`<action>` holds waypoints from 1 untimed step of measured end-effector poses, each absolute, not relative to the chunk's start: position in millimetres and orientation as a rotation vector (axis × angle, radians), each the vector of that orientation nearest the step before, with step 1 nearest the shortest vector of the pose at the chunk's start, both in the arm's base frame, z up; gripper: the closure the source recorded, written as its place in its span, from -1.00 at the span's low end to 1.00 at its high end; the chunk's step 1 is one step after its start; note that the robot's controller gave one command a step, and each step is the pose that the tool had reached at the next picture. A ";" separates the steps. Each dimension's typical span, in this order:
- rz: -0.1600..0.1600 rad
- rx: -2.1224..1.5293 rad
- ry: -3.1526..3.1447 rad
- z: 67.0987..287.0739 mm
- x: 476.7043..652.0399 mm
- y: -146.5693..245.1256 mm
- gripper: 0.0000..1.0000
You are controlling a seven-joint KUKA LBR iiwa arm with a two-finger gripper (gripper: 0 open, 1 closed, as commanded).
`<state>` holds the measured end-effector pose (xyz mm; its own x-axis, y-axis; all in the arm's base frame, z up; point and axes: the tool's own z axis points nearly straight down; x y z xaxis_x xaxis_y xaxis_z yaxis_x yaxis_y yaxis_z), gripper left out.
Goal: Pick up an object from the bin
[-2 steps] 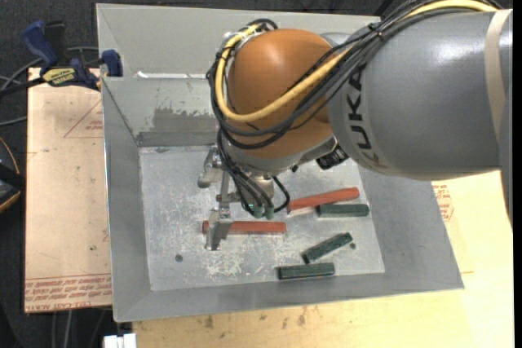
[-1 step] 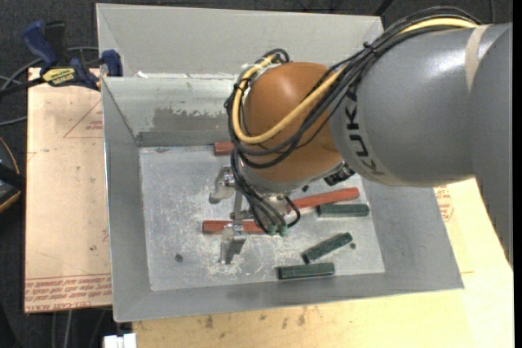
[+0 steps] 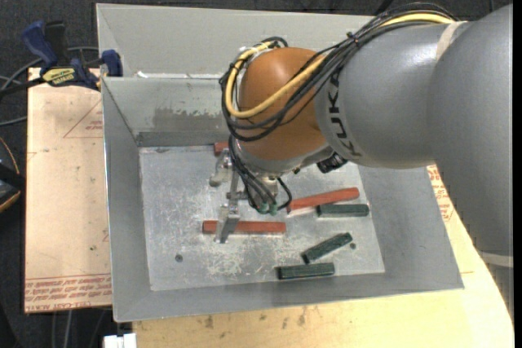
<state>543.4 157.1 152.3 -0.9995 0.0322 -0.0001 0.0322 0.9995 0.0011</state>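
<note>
The bin's scuffed grey floor (image 3: 175, 200) is bare along its left side and near left corner. The gripper (image 3: 224, 231) is down at the left end of a flat red-brown bar (image 3: 259, 228) lying mid-floor; I cannot tell whether it grips the bar. To the right lie a second red bar (image 3: 326, 199) and three dark green bars (image 3: 328, 247), one close to the near edge.

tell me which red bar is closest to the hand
The lower red bar, its left end at the hand; the other long red bar lies farther right, beside a dark green bar.
</note>
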 end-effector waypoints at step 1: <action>0.005 -0.271 3.125 78.9 520.4 151.6 1.00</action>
